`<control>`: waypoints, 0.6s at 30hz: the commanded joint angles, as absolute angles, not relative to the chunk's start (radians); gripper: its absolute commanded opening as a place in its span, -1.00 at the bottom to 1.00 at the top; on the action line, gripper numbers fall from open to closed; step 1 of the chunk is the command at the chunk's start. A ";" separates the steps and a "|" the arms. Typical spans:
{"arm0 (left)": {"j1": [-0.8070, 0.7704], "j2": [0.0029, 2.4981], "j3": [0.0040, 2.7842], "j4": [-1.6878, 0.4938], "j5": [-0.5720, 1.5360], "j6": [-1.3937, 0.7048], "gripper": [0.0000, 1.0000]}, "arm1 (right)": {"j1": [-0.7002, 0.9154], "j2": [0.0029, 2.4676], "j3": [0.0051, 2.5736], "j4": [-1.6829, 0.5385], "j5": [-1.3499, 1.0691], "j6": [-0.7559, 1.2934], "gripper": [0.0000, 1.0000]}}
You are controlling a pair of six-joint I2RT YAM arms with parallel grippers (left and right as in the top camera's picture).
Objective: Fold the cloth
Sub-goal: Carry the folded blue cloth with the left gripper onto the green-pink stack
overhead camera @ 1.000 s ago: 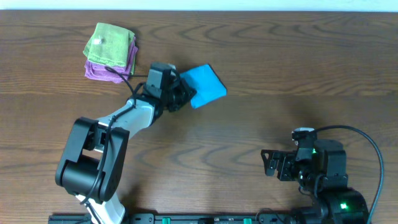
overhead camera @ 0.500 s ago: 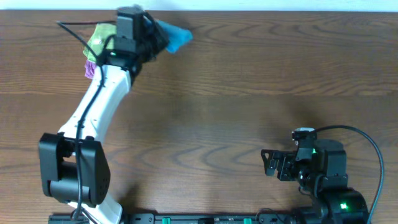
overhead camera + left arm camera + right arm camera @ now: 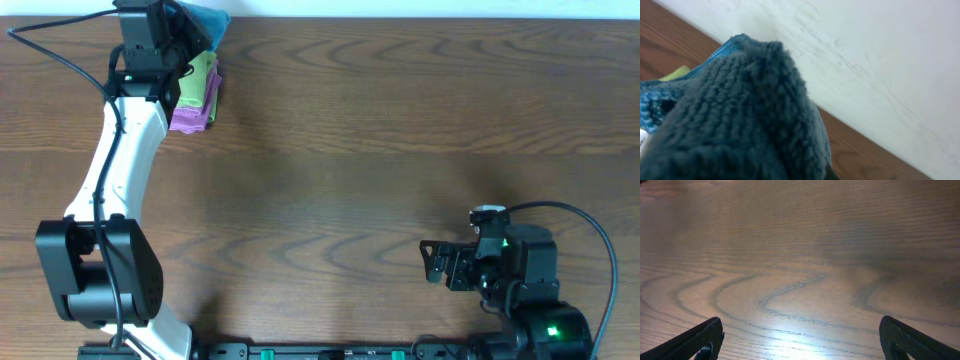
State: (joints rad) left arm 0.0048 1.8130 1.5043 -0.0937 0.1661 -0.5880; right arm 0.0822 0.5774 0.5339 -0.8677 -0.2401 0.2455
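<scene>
Left gripper (image 3: 185,28) pinching blue cloth (image 3: 208,18) at far-left bench (image 3: 400,120) edge | green-purple stack (image 3: 198,85) just robotward of it | right gripper (image 3: 432,262) spread, well apart: 1 arm in play

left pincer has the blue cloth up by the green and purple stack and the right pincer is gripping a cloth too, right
Not quite. The right pincer grips nothing: the right wrist view shows its fingers apart, with only the wooden table between them. The rest holds: the left pincer has the blue cloth up by the green and purple stack.
</scene>
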 commanded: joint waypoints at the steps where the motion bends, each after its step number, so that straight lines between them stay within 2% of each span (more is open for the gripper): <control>1: 0.014 1.844 1.534 -0.086 0.127 -0.528 -0.88 | 0.073 0.571 0.533 -0.868 -0.252 0.258 0.98; 18: 0.024 1.942 1.534 -0.122 -0.006 -0.475 -0.88 | 0.073 0.571 0.534 -0.868 -0.252 0.257 0.99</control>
State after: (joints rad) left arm 0.0158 1.9347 1.5043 -0.1120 0.0490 -0.4957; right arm 0.0822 0.5777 0.5339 -0.8673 -0.2401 0.2455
